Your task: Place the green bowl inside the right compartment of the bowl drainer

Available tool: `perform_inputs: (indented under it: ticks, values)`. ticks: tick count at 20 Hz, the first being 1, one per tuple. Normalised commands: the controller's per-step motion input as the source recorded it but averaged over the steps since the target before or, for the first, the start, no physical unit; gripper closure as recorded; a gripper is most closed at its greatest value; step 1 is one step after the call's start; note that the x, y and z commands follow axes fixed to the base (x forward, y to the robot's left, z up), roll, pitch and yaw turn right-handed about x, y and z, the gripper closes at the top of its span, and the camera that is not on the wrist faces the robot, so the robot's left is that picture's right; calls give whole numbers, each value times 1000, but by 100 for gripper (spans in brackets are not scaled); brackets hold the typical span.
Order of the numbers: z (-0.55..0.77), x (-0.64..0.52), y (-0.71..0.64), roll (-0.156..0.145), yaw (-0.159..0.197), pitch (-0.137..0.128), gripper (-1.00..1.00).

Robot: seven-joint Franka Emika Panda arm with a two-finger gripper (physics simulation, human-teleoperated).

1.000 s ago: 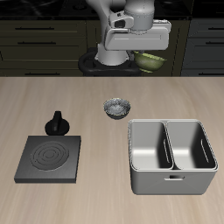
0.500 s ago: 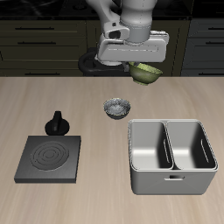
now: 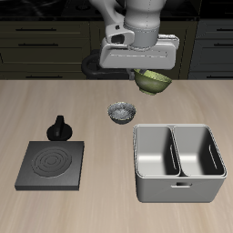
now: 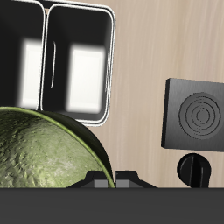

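Pincer point(image 3: 148, 75) pinching green bowl point(image 3: 153, 82) by rim, so bowl hangs high off surface point(image 3: 91, 109). Bowl drainer point(image 3: 179, 164) sits below and ahead of pincer; I judge carry over right compartment comes next.

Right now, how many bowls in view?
2. The green bowl is held up in the gripper, above the table's back. The dark speckled bowl sits behind the bowl drainer. None seem hidden.
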Motion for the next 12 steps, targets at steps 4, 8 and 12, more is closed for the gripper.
perform_inputs:
  ticks: [4,8,12]
  values:
    - [96,322,-22,24,-39,2,100]
    - [27,298,-12,15,-26,1,100]
    - [-2,240,99,71,-40,13,100]
